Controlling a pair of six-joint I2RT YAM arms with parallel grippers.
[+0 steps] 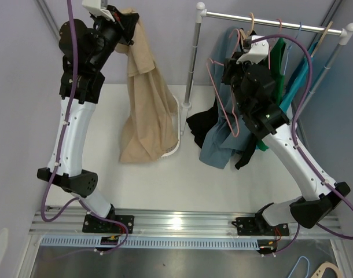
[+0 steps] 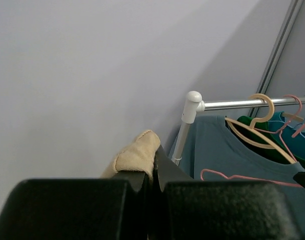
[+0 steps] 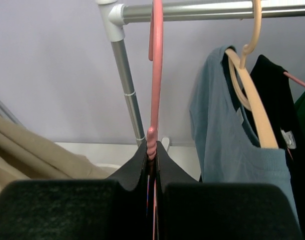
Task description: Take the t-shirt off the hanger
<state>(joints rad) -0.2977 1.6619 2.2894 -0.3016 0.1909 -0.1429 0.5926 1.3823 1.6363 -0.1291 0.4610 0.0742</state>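
Starting from the right wrist view, the right gripper [image 3: 151,147] is clamped on the twisted neck of a pink hanger [image 3: 156,75], whose hook rises in front of the clothes rail [image 3: 192,10] near its corner post. Nothing hangs on the part of the pink hanger that shows, so holding it steady by the rail looks like the anchor for pulling the garment away. Further along the rail, a blue-grey shirt [image 3: 217,125] sits on a beige hanger [image 3: 255,105], with black and green garments behind it.

Seen from the left wrist, the left gripper [image 2: 155,160] is pinched tight on a fold of the tan t-shirt [image 2: 137,155], which pokes up between its closed tips. The rail's corner and the hanging clothes lie beyond it, to the right.

From above, the t-shirt is held high, well clear of the rail's post on the side away from the other clothes, and drapes down until its hem pools on the white table [image 1: 194,179]. It touches neither the rail nor the pink hanger, so I judge the removal essentially done, with only setting the shirt down left. The lift is probably what drew the cloth free.

Pale lilac walls close in behind the rail, and the arms' bases sit on an aluminium track [image 1: 176,220] along the near table edge.
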